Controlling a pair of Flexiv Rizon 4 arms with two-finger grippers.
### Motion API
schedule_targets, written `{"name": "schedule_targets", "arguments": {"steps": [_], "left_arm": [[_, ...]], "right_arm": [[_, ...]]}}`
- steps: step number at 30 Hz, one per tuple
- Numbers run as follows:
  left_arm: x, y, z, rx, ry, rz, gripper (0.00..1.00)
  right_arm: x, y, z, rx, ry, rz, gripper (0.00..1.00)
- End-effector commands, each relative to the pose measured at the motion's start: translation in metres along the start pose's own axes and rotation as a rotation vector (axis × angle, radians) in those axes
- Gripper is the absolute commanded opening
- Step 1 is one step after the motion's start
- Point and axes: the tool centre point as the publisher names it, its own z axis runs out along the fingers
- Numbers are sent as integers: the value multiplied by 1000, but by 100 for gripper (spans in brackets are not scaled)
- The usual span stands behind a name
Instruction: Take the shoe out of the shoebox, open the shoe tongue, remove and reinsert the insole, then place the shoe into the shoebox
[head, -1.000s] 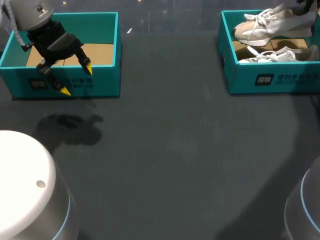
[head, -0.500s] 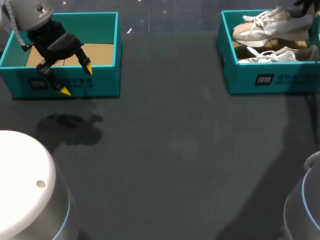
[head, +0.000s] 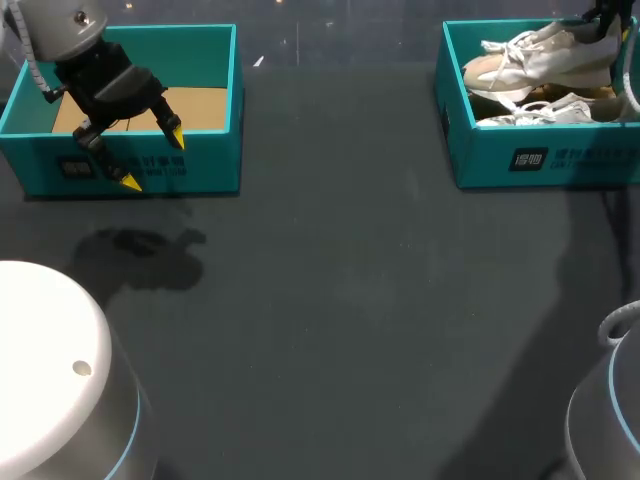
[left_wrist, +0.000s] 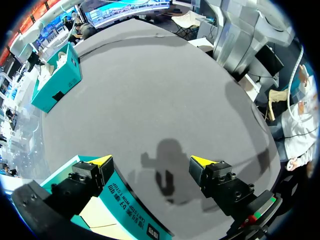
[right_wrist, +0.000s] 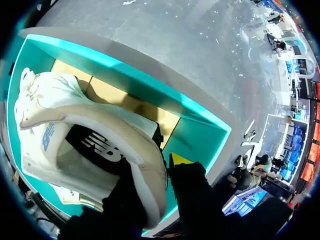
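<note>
A cream sneaker (head: 545, 55) with white laces hangs tilted above the right teal shoebox (head: 520, 160). My right gripper (head: 604, 16) is shut on the sneaker's heel collar at the far right edge. In the right wrist view the sneaker (right_wrist: 75, 130) has its heel wall pinched in the right gripper (right_wrist: 167, 162), over the shoebox's cardboard floor (right_wrist: 125, 102). A second sneaker (head: 555, 108) lies inside that box. My left gripper (head: 152, 158) hangs open at the front wall of the left teal shoebox (head: 200, 60). In the left wrist view the left gripper (left_wrist: 152, 161) holds nothing.
The left shoebox holds only a cardboard liner (head: 195, 105); its front wall (left_wrist: 127, 212) lies just under the left fingers. The dark table (head: 350, 300) stretches between the two boxes. The right shoebox (left_wrist: 55, 80) shows far across the table in the left wrist view.
The right gripper has lowered the sneaker a little over the right shoebox, with its heel end going down. The left arm has stayed still.
</note>
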Motion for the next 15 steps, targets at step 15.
{"name": "schedule_targets", "arguments": {"steps": [15], "left_arm": [[0, 0, 0, -2, 1, 1, 100]], "right_arm": [[8, 8, 18, -30, -66, 50, 0]]}}
